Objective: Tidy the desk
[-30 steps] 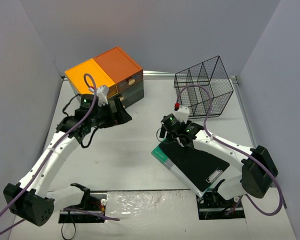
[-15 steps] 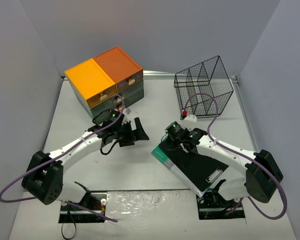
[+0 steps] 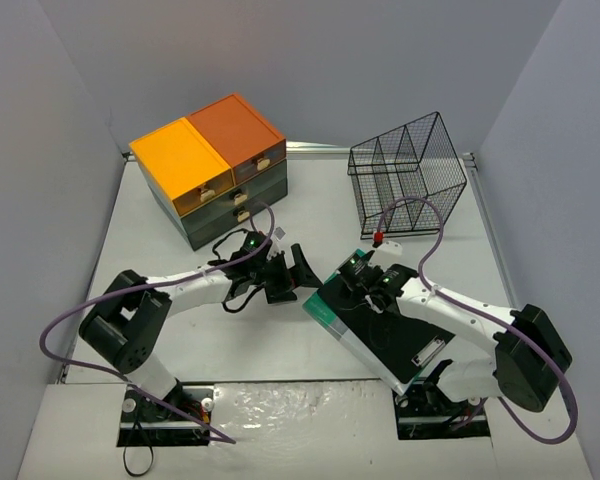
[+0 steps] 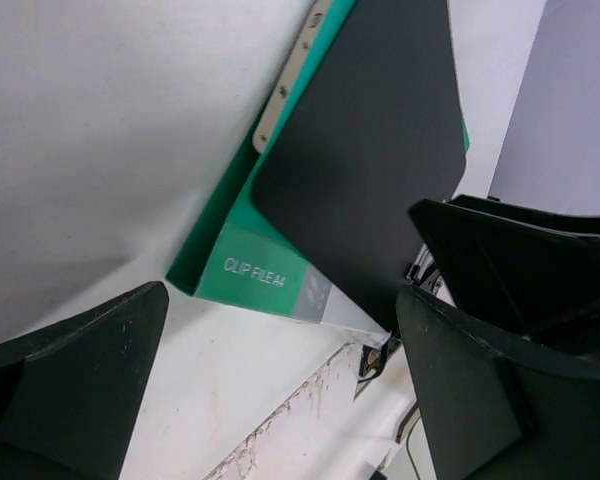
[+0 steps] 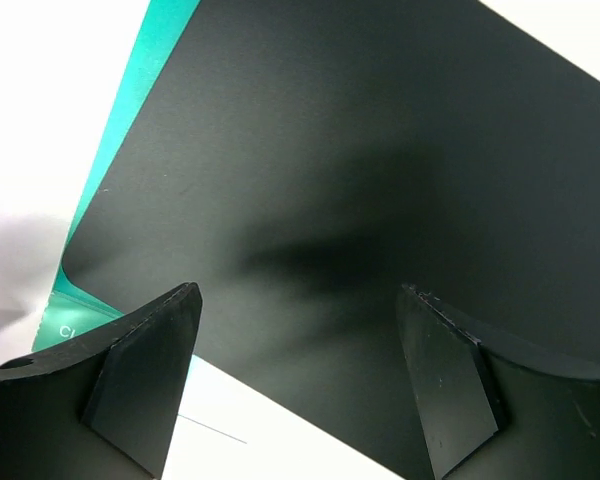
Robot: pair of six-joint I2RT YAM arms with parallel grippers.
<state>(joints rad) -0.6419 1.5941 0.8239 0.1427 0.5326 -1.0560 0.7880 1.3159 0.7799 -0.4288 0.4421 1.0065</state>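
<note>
The white table (image 3: 260,345) fills my whole workspace, under both arms. On it, the orange-topped drawer chest (image 3: 215,165) sits far left and the black wire basket (image 3: 408,170) far right. Nearer, a green clip file (image 3: 395,338) with a black cover lies flat, right of centre. My left fingers (image 3: 305,270) are spread wide at its left corner, holding nothing. My right fingers (image 3: 363,283) gape wide above the cover, also empty.

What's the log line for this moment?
left gripper: open, beside clip file corner | right gripper: open, above black cover | contact: cannot tell | clip file: flat on desk
</note>
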